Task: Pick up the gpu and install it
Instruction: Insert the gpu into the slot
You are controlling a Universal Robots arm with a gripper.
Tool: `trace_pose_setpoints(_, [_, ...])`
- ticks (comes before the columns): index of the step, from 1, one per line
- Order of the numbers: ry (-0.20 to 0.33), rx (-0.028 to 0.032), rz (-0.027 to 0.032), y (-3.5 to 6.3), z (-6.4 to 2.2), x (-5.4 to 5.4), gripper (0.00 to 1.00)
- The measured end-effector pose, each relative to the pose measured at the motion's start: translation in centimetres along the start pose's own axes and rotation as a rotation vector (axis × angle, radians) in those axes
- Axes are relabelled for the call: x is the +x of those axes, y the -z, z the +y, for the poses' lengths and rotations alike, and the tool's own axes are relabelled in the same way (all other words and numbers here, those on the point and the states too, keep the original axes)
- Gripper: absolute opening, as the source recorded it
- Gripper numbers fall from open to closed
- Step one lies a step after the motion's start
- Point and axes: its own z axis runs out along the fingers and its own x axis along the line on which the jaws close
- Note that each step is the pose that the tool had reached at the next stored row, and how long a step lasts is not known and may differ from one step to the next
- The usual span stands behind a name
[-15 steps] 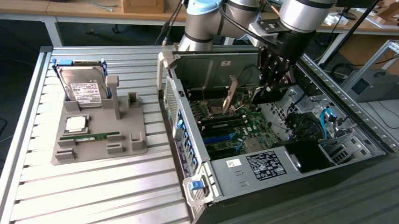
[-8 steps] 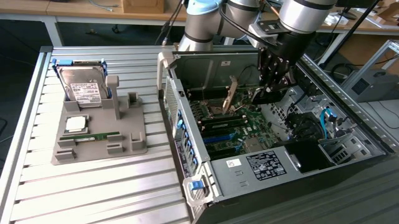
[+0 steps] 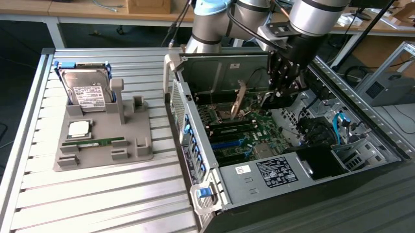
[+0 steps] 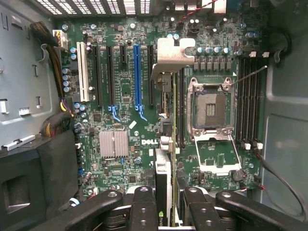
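Wrist view | tool point(image 4: 168, 204) clenched on gpu point(image 4: 163, 168), edge-on | above motherboard point(image 4: 126, 94) inside computer case point(image 4: 285, 120)

Olive-tan gpu point(image 3: 238, 99) with silver bracket point(image 4: 171, 53), green motherboard point(image 4: 120, 96) with one blue slot point(image 4: 137, 72) and one white slot point(image 4: 83, 72), black gripper point(image 4: 168, 207), dark computer case point(image 3: 272, 204), grey tray point(image 3: 104, 150), silver hard drive point(image 3: 81, 76) with white label point(image 3: 89, 95), ribbed silver desk point(image 3: 97, 194)

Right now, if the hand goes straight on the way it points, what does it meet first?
The hand grips the gpu, whose far edge would probably meet the motherboard first, next to the processor socket; depth there is unclear.
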Motion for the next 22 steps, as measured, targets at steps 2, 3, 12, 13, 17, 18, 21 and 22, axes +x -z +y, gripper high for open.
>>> trace_pose_setpoints(2, [0.0,0.0,0.0,-0.04,0.04,0.01,0.27])
trace_pose_setpoints(3, [0.0,0.0,0.0001,-0.06,0.06,0.02,0.27])
trace_pose_setpoints(12, [0.0,0.0,0.0,-0.3,0.22,0.09,0.27])
trace_pose_setpoints(13, [0.0,0.0,0.0,-0.33,0.24,0.1,0.27])
trace_pose_setpoints(17, [0.0,0.0,0.0,-0.42,0.29,0.13,0.27])
trace_pose_setpoints(18, [0.0,0.0,0.0,-0.44,0.3,0.14,0.27])
trace_pose_setpoints(21, [0.0,0.0,0.0001,-0.49,0.33,0.16,0.27])
trace_pose_setpoints(22, [0.0,0.0,0.0001,-0.51,0.34,0.16,0.27])
